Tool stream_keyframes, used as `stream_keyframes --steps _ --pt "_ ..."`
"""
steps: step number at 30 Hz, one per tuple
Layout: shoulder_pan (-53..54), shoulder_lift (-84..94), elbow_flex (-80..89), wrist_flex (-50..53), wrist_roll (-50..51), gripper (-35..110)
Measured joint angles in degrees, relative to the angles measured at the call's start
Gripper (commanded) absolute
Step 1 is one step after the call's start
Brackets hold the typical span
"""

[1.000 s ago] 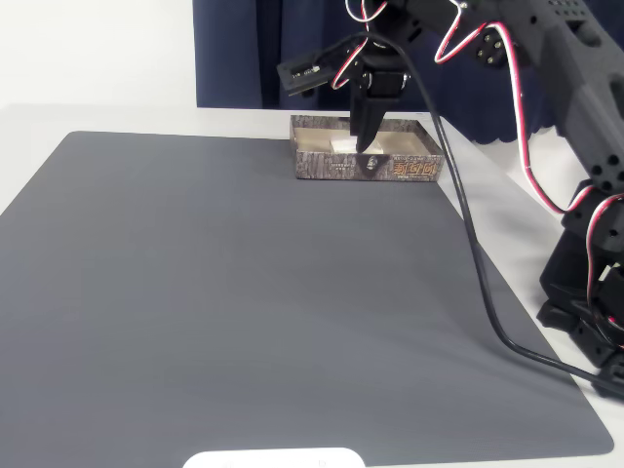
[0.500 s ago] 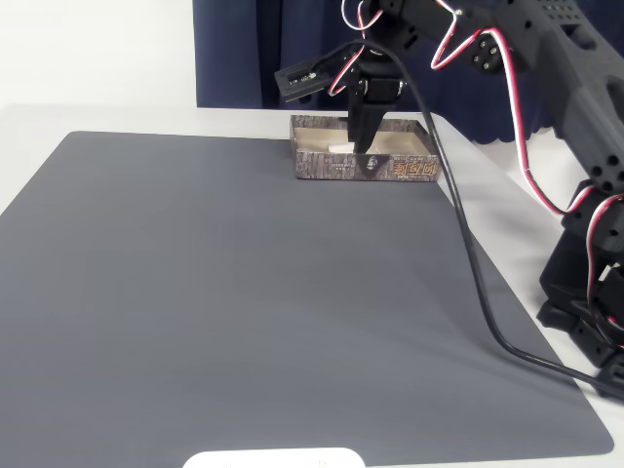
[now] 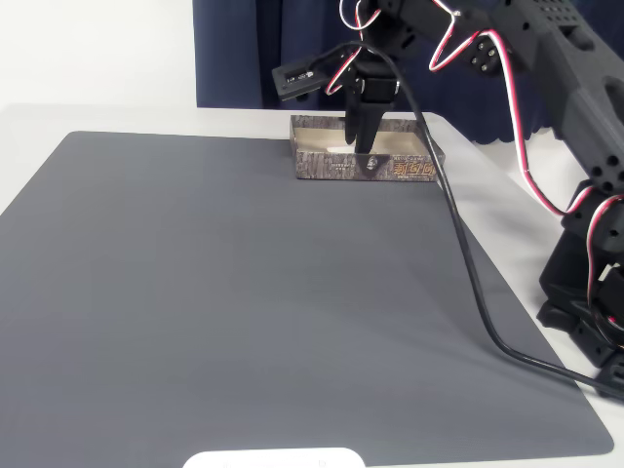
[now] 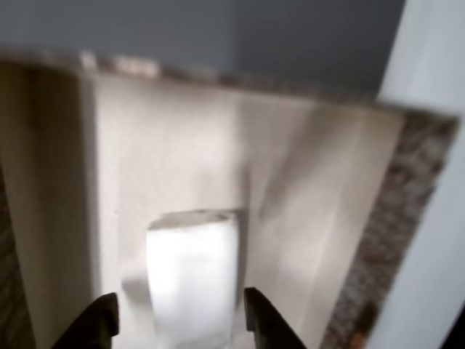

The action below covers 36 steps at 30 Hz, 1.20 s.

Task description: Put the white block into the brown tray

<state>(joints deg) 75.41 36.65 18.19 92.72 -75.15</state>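
We see a dark grey mat covering most of a white table, with a navy curtain hanging behind the table's far edge. The mat's surface is bare and flat across its whole near and left stretch. A wide white rounded plate pokes in at the near edge.

The brown tray sits at the far right corner of the mat, its bark-patterned wall with pale lettering facing us, its right end close to the mat's edge. A black cable drops from the arm and trails down along the mat's right side toward the arm's base, which stands on the table off the mat to the right.

The gripper hangs over the tray, fingers pointing down into it. In the wrist view the white block lies on the tray's cream floor — between the two fingertips, with a slim gap on each side. The claw stands apart, not clamped on the block. The wrist picture is blurred, so we cannot tell whether the tips touch the floor.
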Motion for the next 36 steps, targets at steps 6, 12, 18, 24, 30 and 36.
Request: stream_keyframes --steps 6,12,18,24,30,36 --pt "-0.35 0.00 0.00 -0.09 -0.09 41" --pt "-1.32 2.90 1.58 -1.05 0.53 26" --pt "-3.60 14.24 12.48 -1.41 5.80 0" --pt "-7.56 26.63 29.62 -1.23 14.59 0" --pt "-16.52 39.81 49.66 -2.29 25.84 0" --pt "-30.41 54.05 67.41 -6.06 39.29 0"
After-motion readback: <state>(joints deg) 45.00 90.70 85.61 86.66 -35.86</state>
